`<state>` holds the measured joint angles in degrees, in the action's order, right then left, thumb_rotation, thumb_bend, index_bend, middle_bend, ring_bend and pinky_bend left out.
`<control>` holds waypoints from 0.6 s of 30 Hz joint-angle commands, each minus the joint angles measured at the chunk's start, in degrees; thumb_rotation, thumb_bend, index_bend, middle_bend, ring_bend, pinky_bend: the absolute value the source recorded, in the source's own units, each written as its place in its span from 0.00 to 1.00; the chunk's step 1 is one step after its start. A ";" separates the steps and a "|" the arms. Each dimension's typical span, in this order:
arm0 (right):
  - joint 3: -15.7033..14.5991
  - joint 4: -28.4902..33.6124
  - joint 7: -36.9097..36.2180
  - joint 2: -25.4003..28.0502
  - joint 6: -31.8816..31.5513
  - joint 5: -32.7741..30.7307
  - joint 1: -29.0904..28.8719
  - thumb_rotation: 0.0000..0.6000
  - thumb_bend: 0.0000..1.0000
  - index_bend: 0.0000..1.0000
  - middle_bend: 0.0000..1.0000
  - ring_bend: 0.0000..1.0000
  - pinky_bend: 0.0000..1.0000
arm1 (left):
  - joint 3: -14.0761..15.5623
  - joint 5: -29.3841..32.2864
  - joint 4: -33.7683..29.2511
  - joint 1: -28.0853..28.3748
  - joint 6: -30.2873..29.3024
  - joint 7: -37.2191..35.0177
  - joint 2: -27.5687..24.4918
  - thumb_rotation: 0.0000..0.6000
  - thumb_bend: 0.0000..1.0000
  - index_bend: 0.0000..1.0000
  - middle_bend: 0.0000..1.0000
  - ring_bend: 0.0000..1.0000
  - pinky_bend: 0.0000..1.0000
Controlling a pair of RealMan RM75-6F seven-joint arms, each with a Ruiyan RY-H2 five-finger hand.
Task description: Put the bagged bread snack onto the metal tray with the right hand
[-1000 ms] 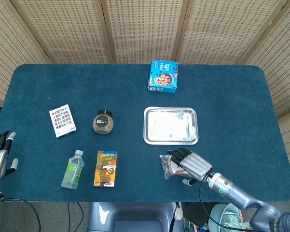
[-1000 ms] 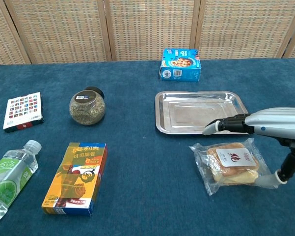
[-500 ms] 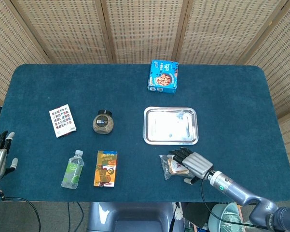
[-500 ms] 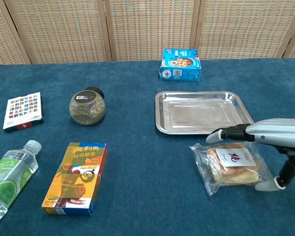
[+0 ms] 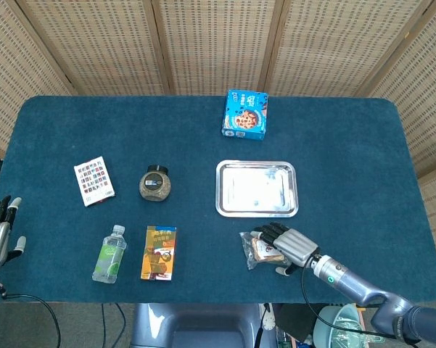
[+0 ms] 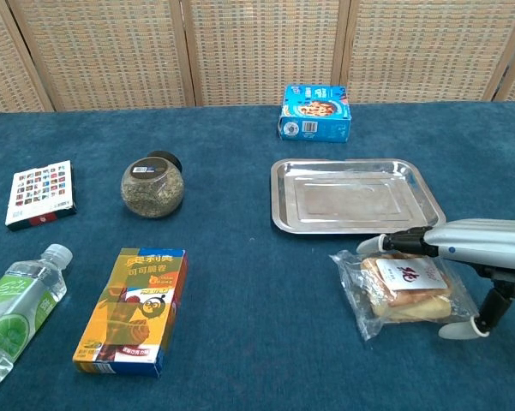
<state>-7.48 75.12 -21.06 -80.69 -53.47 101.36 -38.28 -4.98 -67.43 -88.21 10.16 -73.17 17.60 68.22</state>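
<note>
The bagged bread snack (image 6: 401, 290) lies flat on the blue cloth — a clear, crinkled wrapper with golden slices and a white-and-red label facing up. Just beyond it sits the metal tray (image 6: 353, 220), a shallow rectangular pan — shiny, with nothing in it.

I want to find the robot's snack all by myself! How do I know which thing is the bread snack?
Look for the shiny metal tray right of the middle of the blue table. Just in front of it, at the near edge, lies the bagged bread snack, with the right robot hand stretched flat over it. It is the only see-through crinkly bag; everything else is a box, bottle or jar.
</note>
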 commanded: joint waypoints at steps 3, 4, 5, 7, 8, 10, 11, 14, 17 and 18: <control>-0.04 -0.93 -0.20 -0.83 -1.68 0.10 0.33 1.00 0.30 0.25 0.31 0.11 0.09 | 0.11 -0.17 0.01 -0.04 -0.03 -0.33 -0.13 1.00 0.42 0.00 0.00 0.00 0.00; -0.06 -1.05 -0.06 -0.92 -1.84 0.08 0.37 1.00 0.30 0.28 0.34 0.14 0.12 | 0.15 -0.21 0.02 -0.04 -0.01 -0.38 -0.14 1.00 0.42 0.00 0.00 0.00 0.00; -0.09 -1.10 0.05 -0.98 -1.90 0.03 0.38 1.00 0.30 0.31 0.37 0.17 0.16 | 0.18 -0.26 0.02 -0.05 -0.03 -0.46 -0.15 1.00 0.42 0.00 0.00 0.00 0.00; -0.01 -1.12 0.49 -1.14 -2.15 -0.12 0.40 1.00 0.31 0.34 0.41 0.20 0.19 | 0.19 -0.34 0.06 -0.08 -0.14 -0.60 -0.18 1.00 0.42 0.00 0.00 0.00 0.00; -0.04 -1.07 0.61 -1.15 -2.21 -0.14 0.38 1.00 0.31 0.34 0.41 0.21 0.20 | 0.18 -0.39 0.06 -0.10 -0.22 -0.68 -0.20 1.00 0.42 0.00 0.00 0.00 0.00; -0.09 -0.96 1.24 -1.10 -2.38 -0.12 0.35 1.00 0.31 0.35 0.42 0.21 0.21 | 0.20 -0.48 0.10 -0.14 -0.31 -0.88 -0.24 1.00 0.42 0.00 0.00 0.00 0.00; -0.08 -0.75 1.49 -0.98 -2.39 -0.19 0.28 1.00 0.31 0.35 0.42 0.21 0.21 | 0.21 -0.49 0.11 -0.13 -0.28 -0.97 -0.27 1.00 0.42 0.00 0.00 0.00 0.00; 0.14 0.20 2.05 -0.23 -2.18 -0.50 -0.12 1.00 0.31 0.35 0.42 0.21 0.21 | 0.25 -0.46 0.20 -0.09 -0.18 -1.02 -0.27 1.00 0.42 0.00 0.00 0.00 0.00; 0.68 2.10 3.49 1.43 -1.75 -0.76 -0.91 1.00 0.31 0.35 0.42 0.21 0.21 | 0.27 -0.47 0.23 0.01 -0.04 -1.04 -0.26 1.00 0.42 0.00 0.00 0.00 0.00; 0.96 3.12 4.19 2.26 -1.48 -1.01 -1.23 1.00 0.31 0.35 0.42 0.21 0.21 | 0.25 -0.43 0.24 0.02 -0.04 -1.10 -0.27 1.00 0.42 0.00 0.00 0.00 0.00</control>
<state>-6.94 77.03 -17.81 -79.49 -55.35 100.69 -38.98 -4.72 -67.87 -87.97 10.17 -73.21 16.51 67.95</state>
